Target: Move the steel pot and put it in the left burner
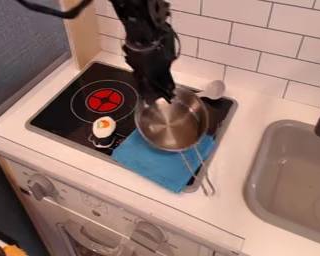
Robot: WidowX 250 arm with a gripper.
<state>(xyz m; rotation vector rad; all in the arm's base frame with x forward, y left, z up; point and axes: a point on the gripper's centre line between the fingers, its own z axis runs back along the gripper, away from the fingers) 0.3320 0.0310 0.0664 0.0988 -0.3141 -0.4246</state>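
Note:
My black gripper (161, 98) hangs down from the top edge over the upper left rim of the steel pot (173, 127); whether it touches the rim, I cannot tell. The pot stands upright on the right part of the black stove, with its wire handle pointing down to the front right. The left burner (104, 100) shows as a red disc inside a thin white ring, to the left of the pot.
A blue cloth (156, 164) lies below the pot, near the stove's front edge. A toy with an egg-like top (104, 128) sits in front of the left burner. Behind the pot lies a silvery spoon (215, 89). The sink (293, 185) is at the right.

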